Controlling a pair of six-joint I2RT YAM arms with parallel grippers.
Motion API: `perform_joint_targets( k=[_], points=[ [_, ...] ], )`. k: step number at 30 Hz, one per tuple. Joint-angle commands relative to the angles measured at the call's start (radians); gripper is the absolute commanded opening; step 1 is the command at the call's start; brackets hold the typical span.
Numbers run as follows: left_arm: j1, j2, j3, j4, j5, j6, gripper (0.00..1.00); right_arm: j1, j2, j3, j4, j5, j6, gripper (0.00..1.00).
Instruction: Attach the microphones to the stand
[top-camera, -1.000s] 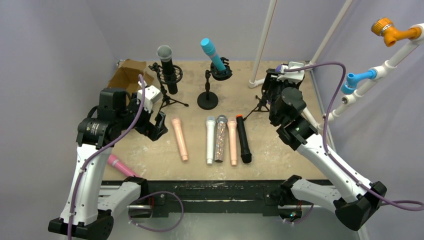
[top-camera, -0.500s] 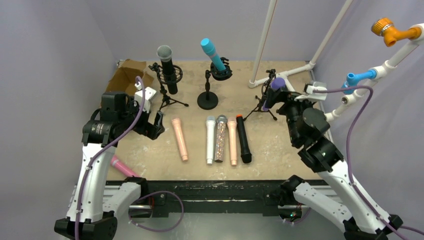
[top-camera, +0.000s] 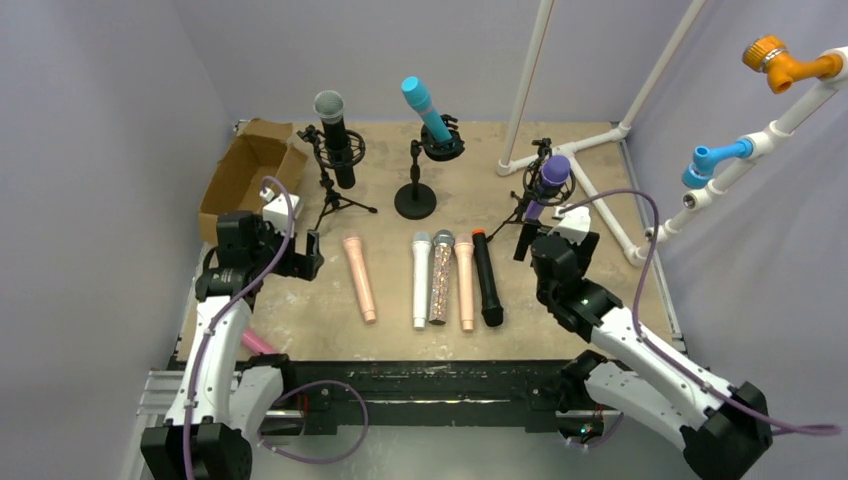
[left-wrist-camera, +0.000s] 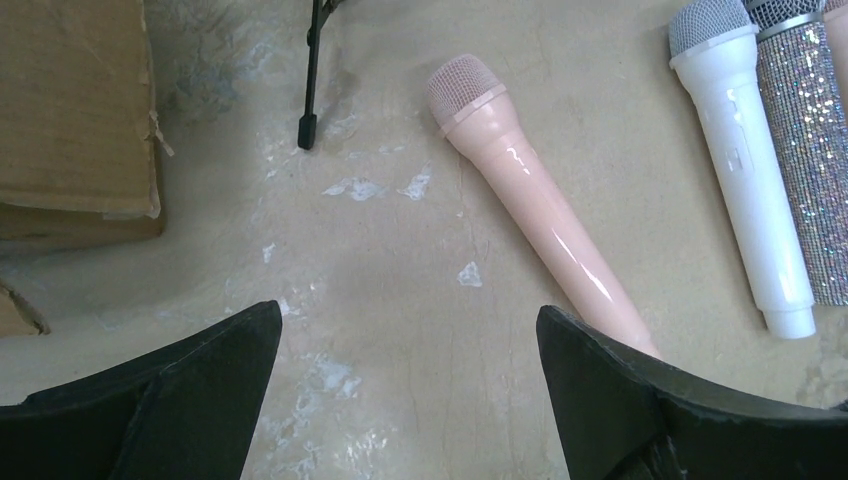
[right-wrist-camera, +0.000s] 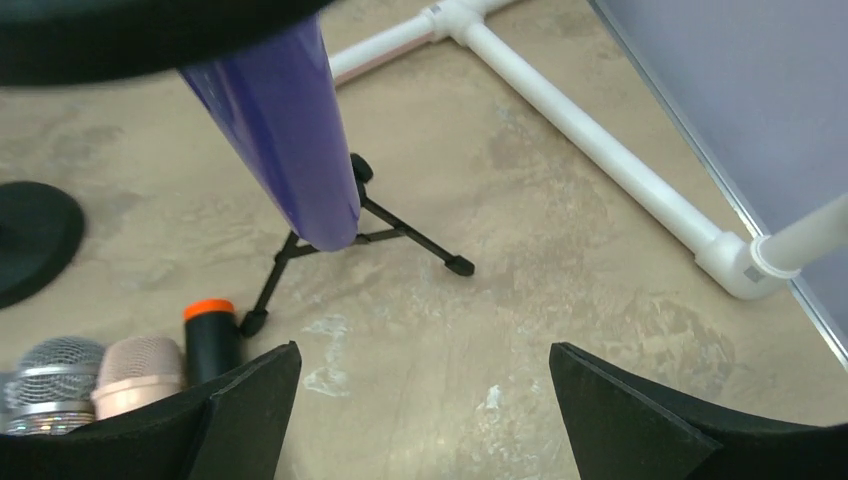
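Three microphones sit in stands at the back: a black one (top-camera: 335, 140), a teal one (top-camera: 425, 110) and a purple one (top-camera: 548, 180) (right-wrist-camera: 285, 120) on a small tripod (right-wrist-camera: 365, 225). Several more lie in a row on the table: peach (top-camera: 358, 277) (left-wrist-camera: 530, 200), white (top-camera: 421, 280) (left-wrist-camera: 745, 170), silver glitter (top-camera: 440, 277), a second peach (top-camera: 465, 285) and black with an orange end (top-camera: 487, 278) (right-wrist-camera: 210, 340). My left gripper (top-camera: 312, 255) (left-wrist-camera: 408, 330) is open, left of the peach one. My right gripper (top-camera: 545, 238) (right-wrist-camera: 425, 365) is open, just below the purple microphone.
A cardboard box (top-camera: 245, 165) (left-wrist-camera: 75, 110) sits at the back left. White pipes (top-camera: 600, 200) (right-wrist-camera: 600, 140) run along the right side of the table. A pink microphone (top-camera: 255, 342) lies by the left arm near the front edge.
My right gripper opened, left the purple microphone in its tripod stand and drew back toward the near side. My left arm sank and pulled back a little.
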Motion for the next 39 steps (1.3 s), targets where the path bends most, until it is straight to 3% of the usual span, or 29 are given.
perform_joint_targets(
  k=[1, 8, 20, 27, 34, 36, 39],
  points=[
    [0.007, -0.034, -0.106, 0.319, 0.033, -0.068, 1.0, -0.003, 0.099, -0.077, 0.328, 0.151, -0.109, 0.99],
    [0.007, -0.064, -0.295, 0.709, 0.051, -0.129, 1.0, -0.016, 0.167, -0.37, 1.031, 0.25, -0.295, 0.99],
    [0.006, 0.197, -0.33, 1.001, 0.02, -0.2, 1.0, -0.223, 0.386, -0.382, 1.263, 0.197, -0.216, 0.99],
    [0.005, 0.365, -0.338, 1.209, -0.069, -0.21, 1.0, -0.312, 0.496, -0.328, 1.33, 0.092, -0.239, 0.99],
    [0.005, 0.457, -0.373, 1.415, -0.154, -0.214, 1.0, -0.379, 0.653, -0.265, 1.432, -0.03, -0.273, 0.99],
    [0.001, 0.448, -0.379, 1.394, -0.169, -0.204, 1.0, -0.389, 0.692, -0.27, 1.505, -0.076, -0.304, 0.99],
    [-0.045, 0.476, -0.429, 1.497, -0.22, -0.173, 1.0, -0.391, 0.705, -0.283, 1.556, -0.143, -0.343, 0.99]
  ],
)
